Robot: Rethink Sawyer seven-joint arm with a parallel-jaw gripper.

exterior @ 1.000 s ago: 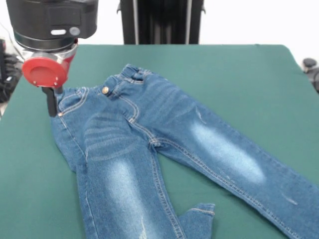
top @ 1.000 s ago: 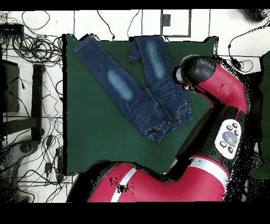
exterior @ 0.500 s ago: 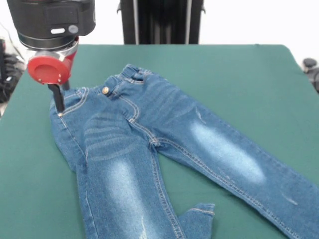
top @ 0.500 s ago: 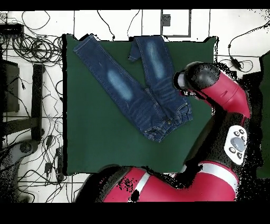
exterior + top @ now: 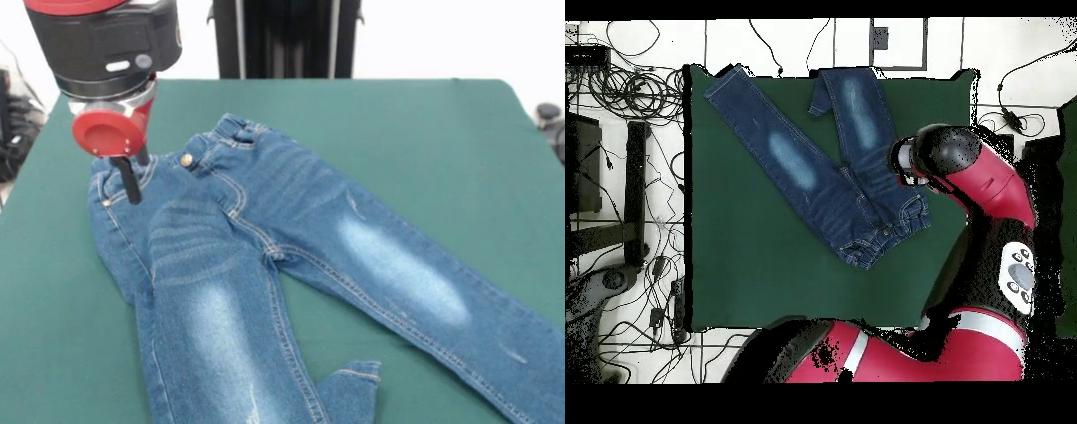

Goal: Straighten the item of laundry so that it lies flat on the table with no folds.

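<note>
The item of laundry [image 5: 265,230] is a small pair of blue jeans with faded patches, lying face up on the green table [image 5: 424,132]. Its waistband with a brass button sits at the upper left, and the legs run toward the picture's bottom and lower right. One leg has a turned-over flap near the bottom edge. My gripper [image 5: 131,185] hangs under a red disc, low over the left end of the waistband. In the overhead view the jeans [image 5: 835,170] lie slantwise on the table [image 5: 745,260], and the arm's head [image 5: 940,160] covers the gripper beside the waist.
A black stand [image 5: 282,40] rises behind the table's far edge. In the overhead view, cables [image 5: 625,100] lie on the floor left of the table. The red arm [image 5: 995,200] spreads over the table's right side and bottom edge.
In the front view my gripper has slid right, from beside the waistband's left edge to over the waistband corner. The jeans have hardly shifted.
</note>
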